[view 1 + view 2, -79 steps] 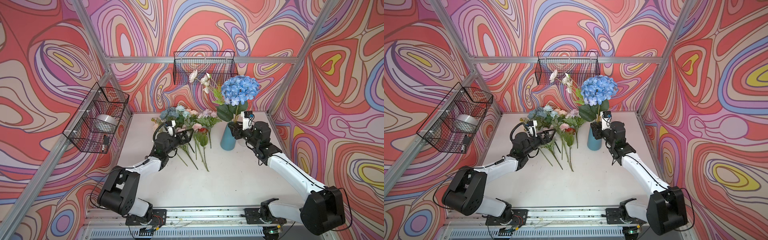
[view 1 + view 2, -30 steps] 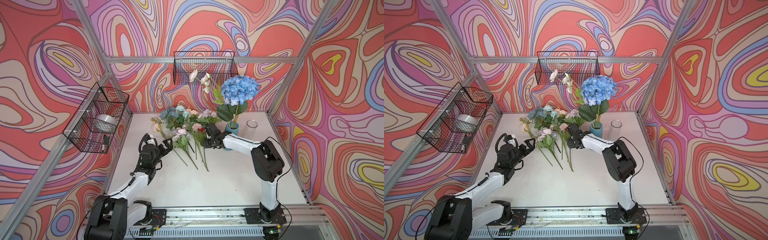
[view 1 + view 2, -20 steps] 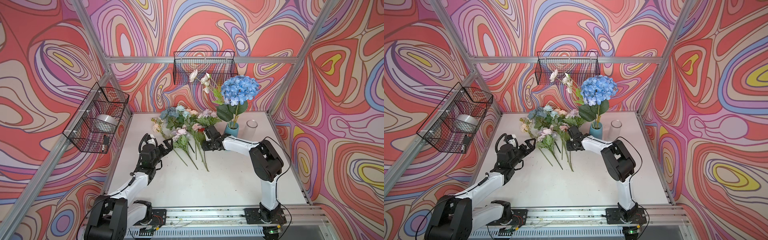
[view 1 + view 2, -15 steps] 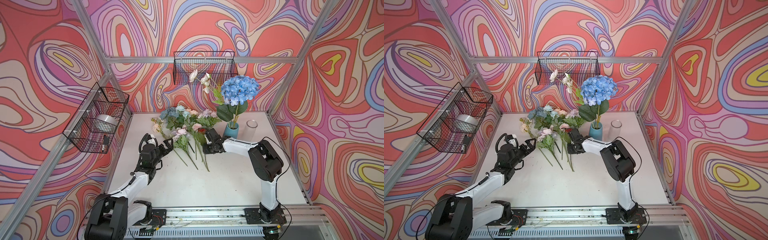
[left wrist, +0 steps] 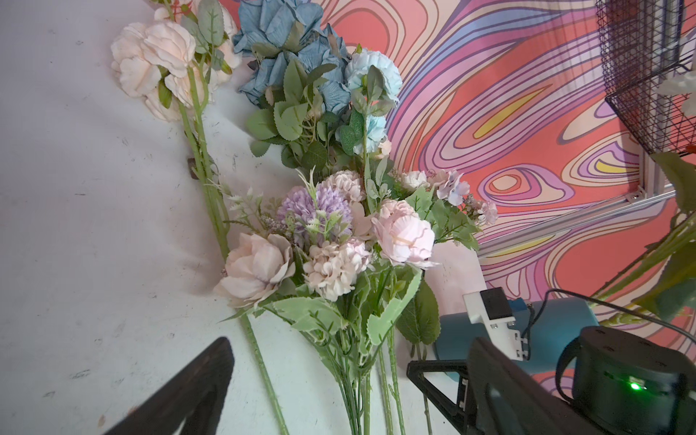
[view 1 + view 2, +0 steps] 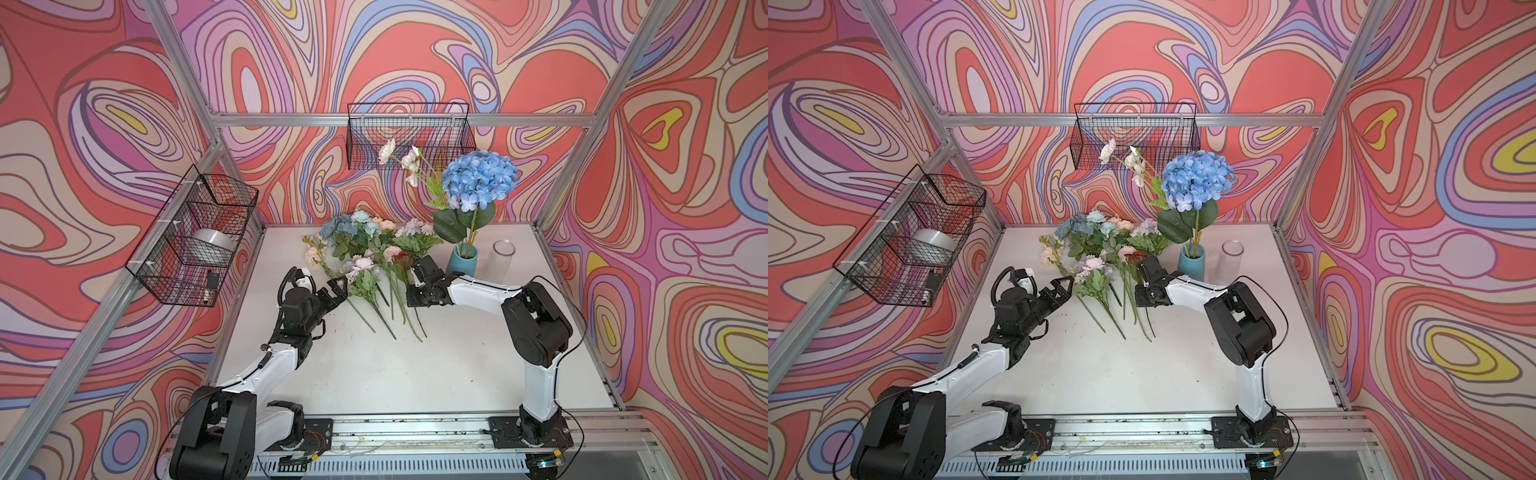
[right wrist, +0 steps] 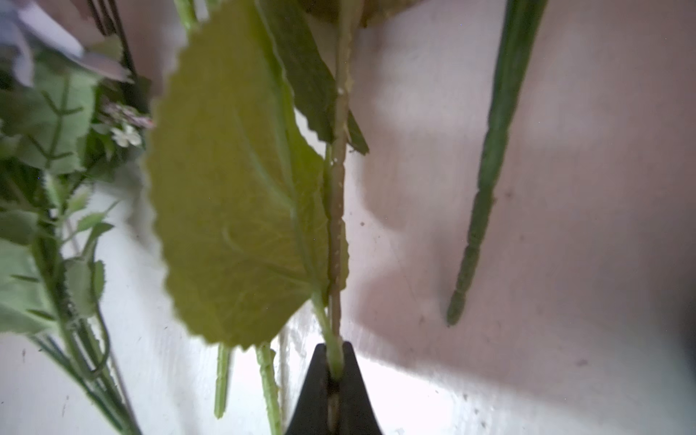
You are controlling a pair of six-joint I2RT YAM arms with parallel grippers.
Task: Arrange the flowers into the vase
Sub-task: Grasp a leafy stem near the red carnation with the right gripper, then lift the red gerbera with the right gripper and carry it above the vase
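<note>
Right gripper (image 7: pixel 333 357) clamps a thin stem (image 7: pixel 336 211) toward the table's (image 6: pixel 374 374) far edge. Probably light and whippy (top-heavy): mid-stem grip suits. Left gripper (image 6: pixel 338 289) gapes, empty.

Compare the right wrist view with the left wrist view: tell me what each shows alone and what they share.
Only the right wrist view: the right gripper shut on a thin stem, with a large serrated leaf beside it.
Only the left wrist view: the left gripper open, the cream blossoms, the dusty-blue roses, the blue vase and a wire basket.
Both: the pink and lilac bunch, the white table and loose green stems lying on it.
</note>
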